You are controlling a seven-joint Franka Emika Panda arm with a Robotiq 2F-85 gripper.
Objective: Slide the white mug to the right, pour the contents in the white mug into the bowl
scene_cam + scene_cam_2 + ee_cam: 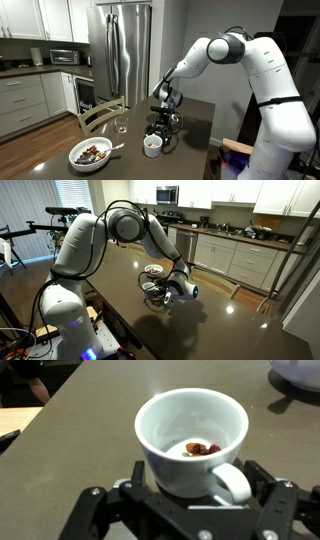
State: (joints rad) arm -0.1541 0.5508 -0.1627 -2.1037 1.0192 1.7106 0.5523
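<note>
A small plain white ceramic mug (pixel 190 435) holding brown food pieces stands on the dark counter (pixel 195 122), just before wide-open, empty jaws, which would best straddle its body squarely before sliding it right.

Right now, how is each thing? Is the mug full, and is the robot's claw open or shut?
mug: upright, nearly empty, a few brown bits at the bottom, not held.
bowl: upright, brown food inside.
glass: upright; too small to tell what is in it.
gripper: open, at the mug, holding nothing.
fridge: doors shut.
</note>
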